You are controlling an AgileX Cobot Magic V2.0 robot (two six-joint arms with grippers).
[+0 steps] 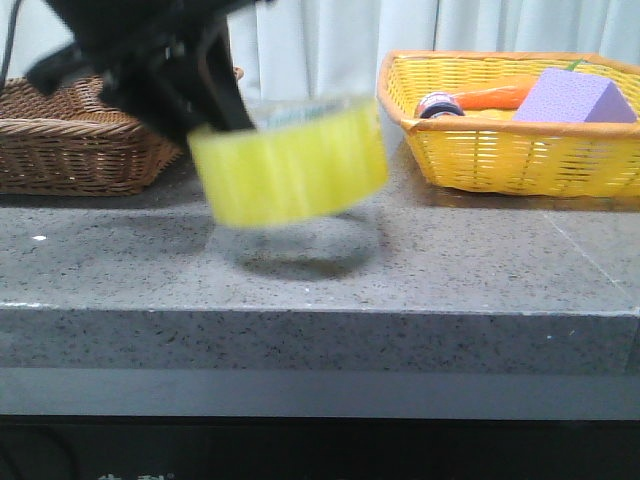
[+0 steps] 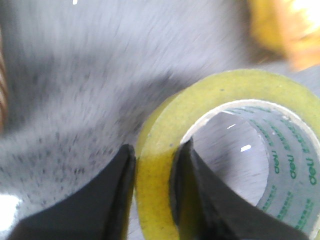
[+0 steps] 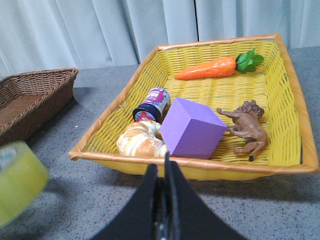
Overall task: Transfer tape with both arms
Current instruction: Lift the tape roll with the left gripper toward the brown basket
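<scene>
One tape roll, axis tilted near-upright, left gripper clamping its wall, airborne.

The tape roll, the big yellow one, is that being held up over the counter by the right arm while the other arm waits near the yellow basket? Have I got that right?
Nearly. The left gripper holds the tape roll, not the right. The left wrist view shows its fingers clamped across the roll's wall. The right gripper, shut and empty, is the one by the yellow basket.
</scene>
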